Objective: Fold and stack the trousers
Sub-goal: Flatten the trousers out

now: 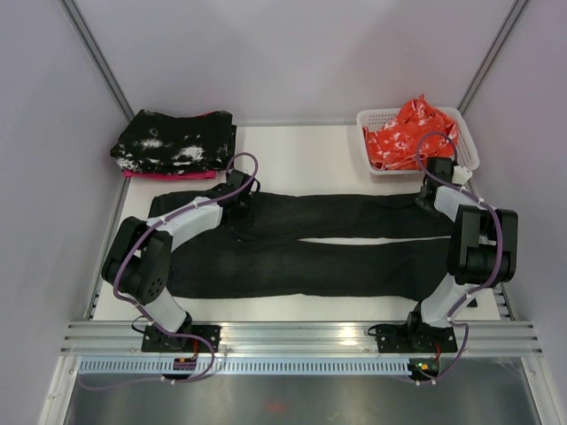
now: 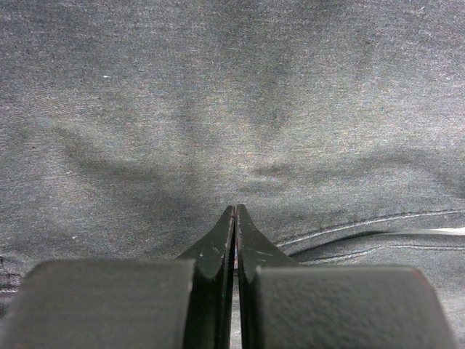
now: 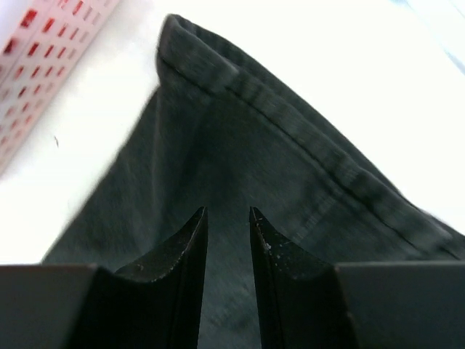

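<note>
Trousers lie flat across the table, waist left, legs running right, with a thin strip of table showing between the legs. Left gripper is over the middle of the trousers, near the crotch. Its jaws are together on the cloth, but no fold is gathered between the tips, so no pinch on the trousers shows. Right gripper is over the far leg's hem, jaws a narrow gap apart. That view is blurred, so I can't tell if any cloth sits in the gap.

Risks:
- A left pinch on thin cloth could be shallow; it could take the top layer only or slip once lifted, leaving the cloth behind
- If the right jaws close short of the hem, they miss it; then the hem stays down and the far leg twists or drags
- Uneven lift between the two arms would skew the fold line

Edges and room:
- Basket of orange-red cloth is just beside the right gripper on the far side, so it could be bumped
- Speckled black stack sits near the left gripper on the far side and could get nudged
- Trousers span nearly the whole table width, close to both side edges
- Open table lies between stack and basket
- Near leg lies close to the near edge, so little margin for folding toward the arms
</note>
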`<state>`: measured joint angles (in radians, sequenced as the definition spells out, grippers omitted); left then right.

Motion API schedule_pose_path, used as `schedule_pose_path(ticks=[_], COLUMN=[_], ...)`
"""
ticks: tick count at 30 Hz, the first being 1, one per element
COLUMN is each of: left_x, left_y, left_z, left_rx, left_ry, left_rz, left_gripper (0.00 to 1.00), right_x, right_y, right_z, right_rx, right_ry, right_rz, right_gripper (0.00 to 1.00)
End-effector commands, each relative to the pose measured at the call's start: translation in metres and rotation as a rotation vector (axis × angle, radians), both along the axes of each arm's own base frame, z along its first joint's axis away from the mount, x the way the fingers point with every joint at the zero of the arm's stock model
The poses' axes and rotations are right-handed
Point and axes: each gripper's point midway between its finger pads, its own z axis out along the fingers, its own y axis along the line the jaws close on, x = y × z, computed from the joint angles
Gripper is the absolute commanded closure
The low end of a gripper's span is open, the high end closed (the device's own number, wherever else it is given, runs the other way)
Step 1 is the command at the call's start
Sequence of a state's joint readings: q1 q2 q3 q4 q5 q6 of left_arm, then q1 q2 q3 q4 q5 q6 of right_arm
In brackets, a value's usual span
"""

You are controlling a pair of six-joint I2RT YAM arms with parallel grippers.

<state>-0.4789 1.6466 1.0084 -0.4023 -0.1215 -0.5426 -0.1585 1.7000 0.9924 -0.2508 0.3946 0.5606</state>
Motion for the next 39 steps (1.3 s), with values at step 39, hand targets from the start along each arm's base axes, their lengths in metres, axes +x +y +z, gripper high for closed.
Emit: schedule_pose_path(ticks=[39], left_x=[0.012], left_y=[-0.005], left_z=[-0.009], left_rx=[-0.004], left_ry=[0.050], left_rz=[0.000], left_gripper=[0.96], right_x=[0.053], right_y=[-0.052], right_z=[-0.039], right_rx=[0.408], right_ry=[-0.330], right_rz=[-0.322], right_gripper=[0.81])
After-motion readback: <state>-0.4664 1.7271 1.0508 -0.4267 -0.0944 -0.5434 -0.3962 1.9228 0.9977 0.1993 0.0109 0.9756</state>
